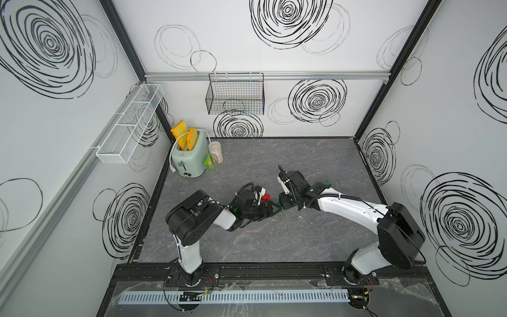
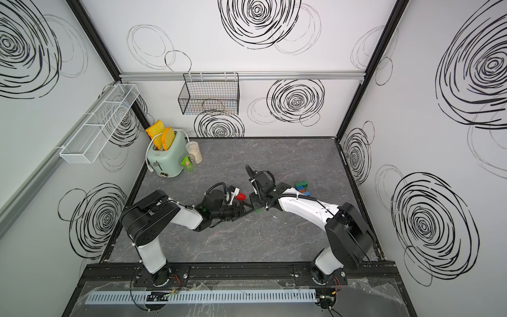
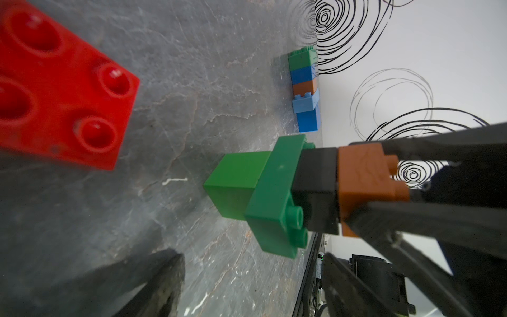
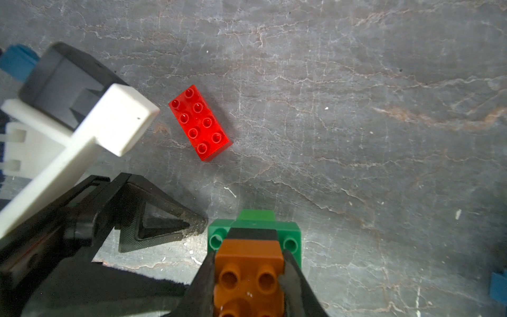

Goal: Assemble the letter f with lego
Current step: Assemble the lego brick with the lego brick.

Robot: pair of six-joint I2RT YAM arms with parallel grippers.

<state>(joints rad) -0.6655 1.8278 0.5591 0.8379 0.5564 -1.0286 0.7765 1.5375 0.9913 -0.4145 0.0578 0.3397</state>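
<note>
My right gripper [image 4: 249, 258] is shut on the orange brick [image 4: 248, 271] at one end of a lego stack. Below the orange brick come a black brick [image 3: 315, 189], a green oblong brick [image 3: 277, 197] and a green square brick [image 3: 236, 186] that meets the table. My left gripper [image 3: 252, 280] is open just short of this stack, with one fingertip [image 4: 192, 226] beside the green oblong. A red oblong brick [image 4: 199, 123] lies flat nearby, also seen in a top view [image 1: 265, 197]. A second joined row of green, blue, orange and light blue bricks [image 3: 304, 90] lies further right [image 2: 301, 188].
A mint toaster [image 1: 189, 156] with toast, a glass [image 1: 211, 163] and a jar [image 1: 216, 152] stand at the back left corner. A black wire basket [image 1: 236, 94] and a white mesh basket [image 1: 129, 123] hang on the walls. The two arms meet at mid-table.
</note>
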